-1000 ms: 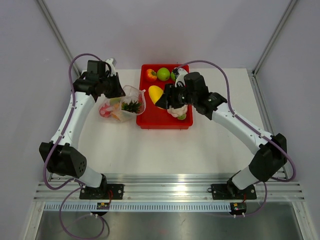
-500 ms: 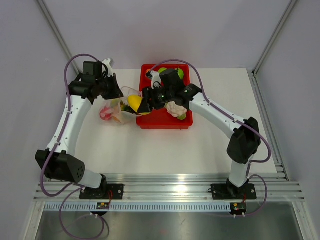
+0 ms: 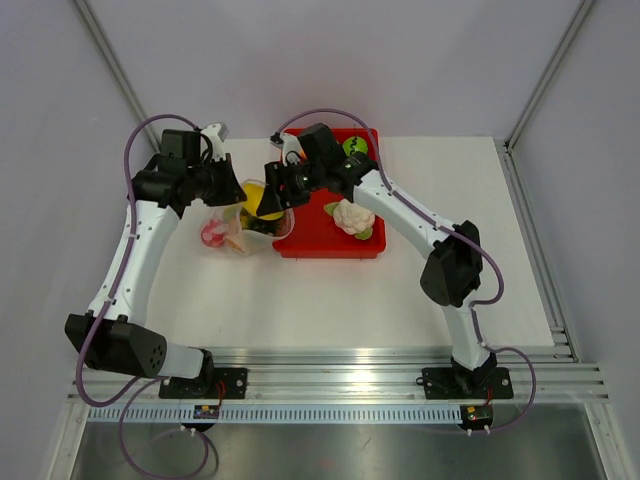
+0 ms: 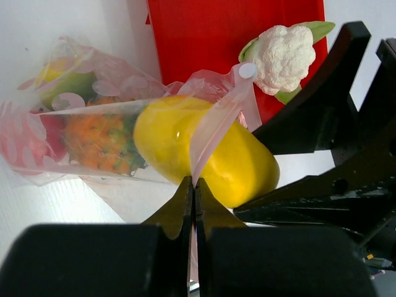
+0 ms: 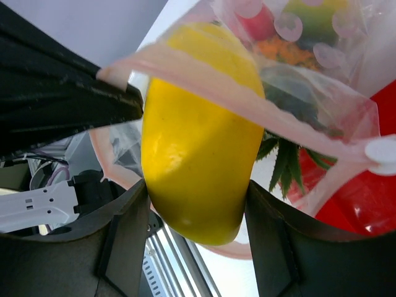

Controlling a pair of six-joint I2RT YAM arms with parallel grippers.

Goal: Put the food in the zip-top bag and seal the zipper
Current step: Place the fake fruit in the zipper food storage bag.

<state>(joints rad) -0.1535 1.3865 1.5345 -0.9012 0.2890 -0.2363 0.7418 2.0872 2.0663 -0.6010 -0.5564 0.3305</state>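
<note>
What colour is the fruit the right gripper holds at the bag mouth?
The fruit is plain yellow all over; the right wrist view shows it best.

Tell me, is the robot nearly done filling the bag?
Partly. The pineapple sits in the bag. The left gripper pinches the zipper; the right gripper holds a yellow fruit at its mouth. The cauliflower and a green fruit wait on the tray. Sealing comes last.

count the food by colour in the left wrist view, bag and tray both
yellow fruit: 1
orange pineapple: 1
red piece: 1
green piece: 1
white cauliflower: 1
total: 5
</note>
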